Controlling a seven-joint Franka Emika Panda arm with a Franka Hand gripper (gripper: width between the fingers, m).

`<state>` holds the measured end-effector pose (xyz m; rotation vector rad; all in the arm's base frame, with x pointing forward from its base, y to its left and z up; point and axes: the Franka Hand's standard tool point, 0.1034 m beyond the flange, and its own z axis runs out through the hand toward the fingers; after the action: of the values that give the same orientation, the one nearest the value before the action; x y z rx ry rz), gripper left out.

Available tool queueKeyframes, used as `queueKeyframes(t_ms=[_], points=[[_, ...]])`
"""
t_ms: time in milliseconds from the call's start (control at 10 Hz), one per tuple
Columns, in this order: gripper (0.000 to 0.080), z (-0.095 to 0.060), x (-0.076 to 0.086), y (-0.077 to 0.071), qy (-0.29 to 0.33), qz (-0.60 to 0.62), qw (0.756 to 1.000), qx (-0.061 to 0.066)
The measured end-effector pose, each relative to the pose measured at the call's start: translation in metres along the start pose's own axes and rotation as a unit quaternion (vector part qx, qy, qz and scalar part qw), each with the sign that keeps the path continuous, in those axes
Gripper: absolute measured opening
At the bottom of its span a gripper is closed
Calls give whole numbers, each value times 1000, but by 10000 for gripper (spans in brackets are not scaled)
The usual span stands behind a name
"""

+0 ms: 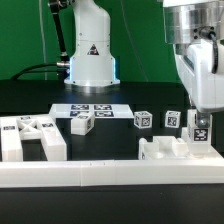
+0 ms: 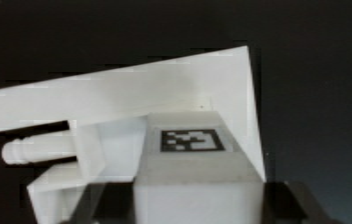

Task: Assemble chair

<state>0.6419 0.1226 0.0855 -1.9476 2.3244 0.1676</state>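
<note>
**A:** Start with the exterior view. Where are the chair parts?

**B:** They lie loose on the black table (image 1: 120,135). A U-shaped slab (image 1: 28,140) is at the lower left of the frame. A small block (image 1: 82,123) sits near the middle, just below the marker board (image 1: 90,108). Right of centre stand a tagged cube (image 1: 143,118) and a second cube (image 1: 172,118).

**A:** And under the arm?

**B:** The arm (image 1: 195,60) hangs down from the upper right onto a chunky white piece (image 1: 165,150) at the lower right. That piece stands upright with its long axis at right angles to the long white rail (image 1: 100,177) just below it.

**A:** What about the room?

**B:** The robot's white base (image 1: 90,60) is at the upper middle, with a green backdrop (image 1: 140,30) behind it.

**A:** Now the wrist view.

**B:** The same piece fills most of it. A bar of it runs straight away from the camera, and its black-and-white tag (image 2: 191,140) faces the lens. A round peg (image 2: 40,150) sticks out sideways. Behind everything is the dark table.

**A:** And the fingers?

**B:** The two dark fingers (image 2: 102,205) are closed on the bar, one against each side.
</note>
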Motion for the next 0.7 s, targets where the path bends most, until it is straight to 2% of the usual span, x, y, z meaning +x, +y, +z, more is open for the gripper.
queueKeyframes(t_ms=[300,500,700], points=[[292,0,-1,-1,-3,-14,1000,1],[611,0,-2,0,-3,-60,998,2],[638,1,-5,1,-3,-148,989,2]])
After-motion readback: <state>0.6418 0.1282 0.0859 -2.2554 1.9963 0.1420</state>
